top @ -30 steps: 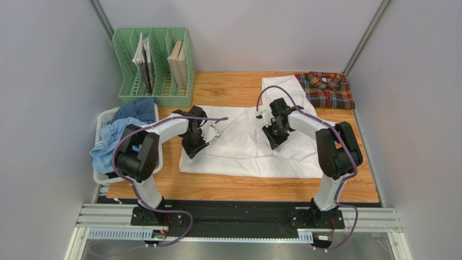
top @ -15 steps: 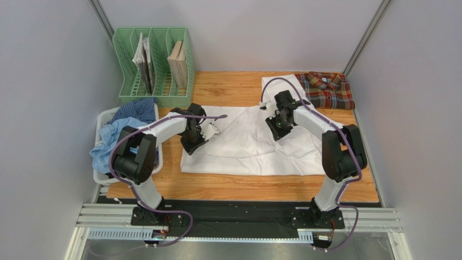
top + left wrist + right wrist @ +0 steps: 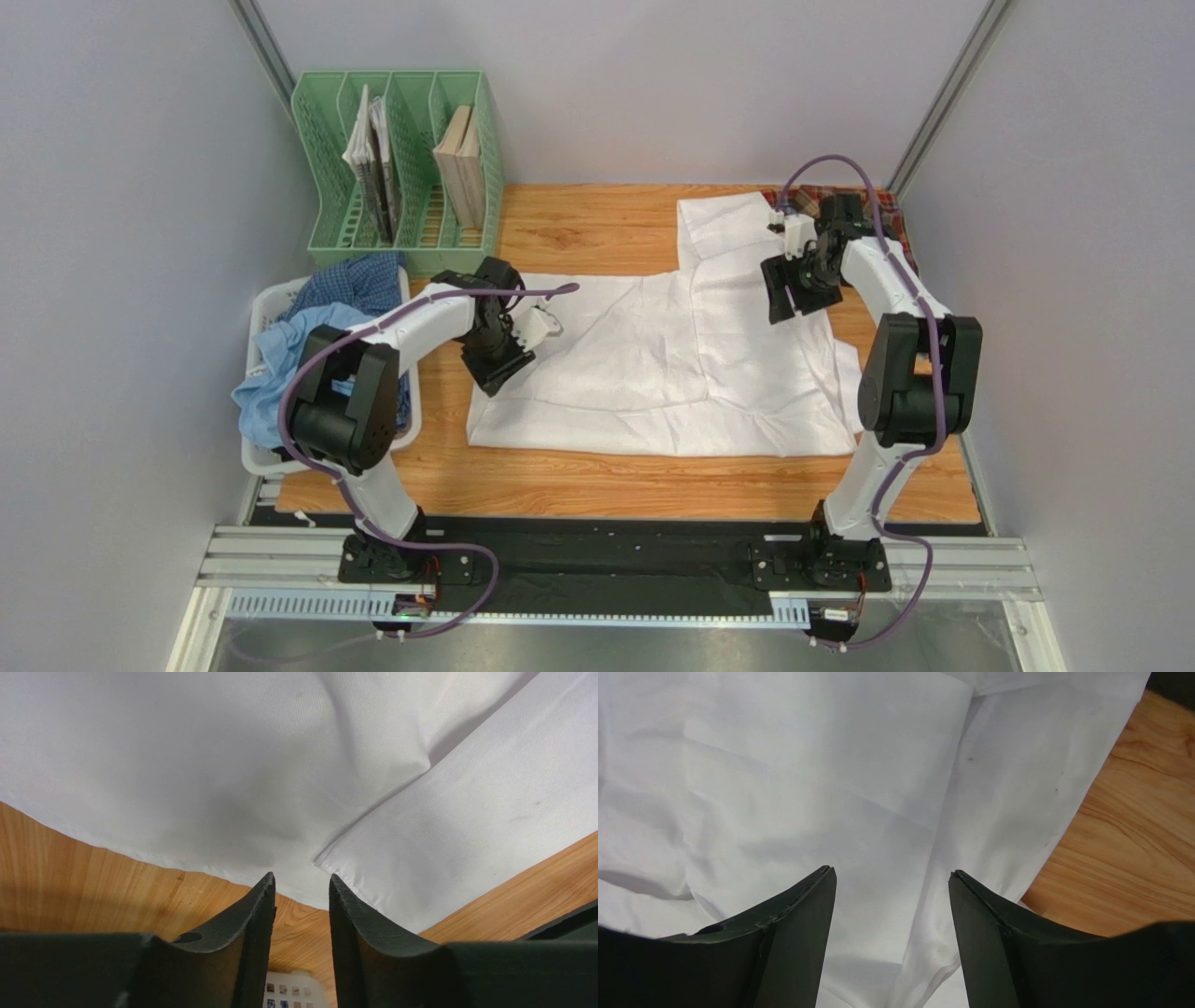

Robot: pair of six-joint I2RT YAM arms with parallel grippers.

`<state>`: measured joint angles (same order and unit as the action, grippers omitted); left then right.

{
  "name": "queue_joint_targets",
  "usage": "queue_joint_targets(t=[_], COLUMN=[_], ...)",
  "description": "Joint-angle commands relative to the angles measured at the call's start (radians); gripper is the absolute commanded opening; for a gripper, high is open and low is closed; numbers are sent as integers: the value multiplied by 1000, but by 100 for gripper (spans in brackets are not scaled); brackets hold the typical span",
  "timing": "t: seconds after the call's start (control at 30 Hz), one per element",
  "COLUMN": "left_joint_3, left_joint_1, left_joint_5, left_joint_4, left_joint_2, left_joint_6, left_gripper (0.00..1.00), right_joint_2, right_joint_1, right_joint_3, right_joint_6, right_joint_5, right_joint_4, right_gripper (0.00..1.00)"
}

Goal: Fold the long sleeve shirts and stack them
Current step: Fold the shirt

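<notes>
A plain white long sleeve shirt (image 3: 659,371) lies spread across the wooden table (image 3: 589,224). My left gripper (image 3: 494,373) hovers at the shirt's left edge, open by a narrow gap with nothing in it. In the left wrist view the left gripper (image 3: 300,876) points at a folded hem of the white shirt (image 3: 210,763). My right gripper (image 3: 779,305) is open above the shirt's back right part. The right wrist view shows the right gripper (image 3: 891,871) over creased white shirt cloth (image 3: 808,763). A plaid shirt (image 3: 898,238) lies at the back right, mostly behind the right arm.
A white basket (image 3: 267,308) at the left edge holds light blue and dark blue checked shirts (image 3: 302,350). A green file rack (image 3: 400,168) with books stands at the back left. Bare wood shows in the right wrist view (image 3: 1137,847).
My right arm has swung from the shirt's middle to its back right part and opened. My left gripper closed briefly, then opened and shifted slightly back along the shirt's left edge.
</notes>
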<state>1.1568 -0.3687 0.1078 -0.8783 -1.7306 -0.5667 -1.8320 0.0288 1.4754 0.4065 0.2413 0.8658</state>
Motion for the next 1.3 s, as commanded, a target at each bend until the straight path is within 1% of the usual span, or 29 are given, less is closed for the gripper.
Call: queue_joint_targets(t=[0.0,0.33,0.63,0.7,0.73,0.8,0.83,0.87,0.93,0.97,1.0,1.13,1.27], left_joint_3=[23,-8,-29,-34,-35,-40,-40,-37,-28,-22,-14,4,9], left_joint_1=[5,5,5,5,5,5,5,5,5,4,5,5,5], left_joint_5=[30,81,81,85,87,84,82,81,95,99,102,99,66], left_joint_4=[7,-4,-5,-10,-11,-13,-14,-19,-34,-39,-48,-80,-77], left_joint_2=[-18,-40,-81,-83,-78,-73,-63,-57,-25,-14,3,32,57], left_joint_6=[1,-15,-18,-21,-24,-25,-24,-22,-13,-10,-7,-10,-1], left_gripper=[43,43,46,46,43,36,24,20,13,12,10,5,5], right_joint_2=[-62,-128,-153,-154,-154,-154,-153,-151,-138,-135,-124,-107,-84], right_joint_1=[49,65,77,80,80,83,85,86,89,91,91,94,100], right_joint_3=[17,-4,-30,-32,-33,-29,-27,-26,-24,-23,-23,-17,-10], right_joint_6=[64,64,66,66,66,63,61,60,58,58,60,58,55], right_joint_5=[-17,0,6,6,9,13,18,23,33,36,39,52,66], right_joint_4=[32,19,19,19,19,21,21,21,22,25,27,32,32], right_gripper=[65,61,58,56,54,44,39,31,24,15,10,0,0])
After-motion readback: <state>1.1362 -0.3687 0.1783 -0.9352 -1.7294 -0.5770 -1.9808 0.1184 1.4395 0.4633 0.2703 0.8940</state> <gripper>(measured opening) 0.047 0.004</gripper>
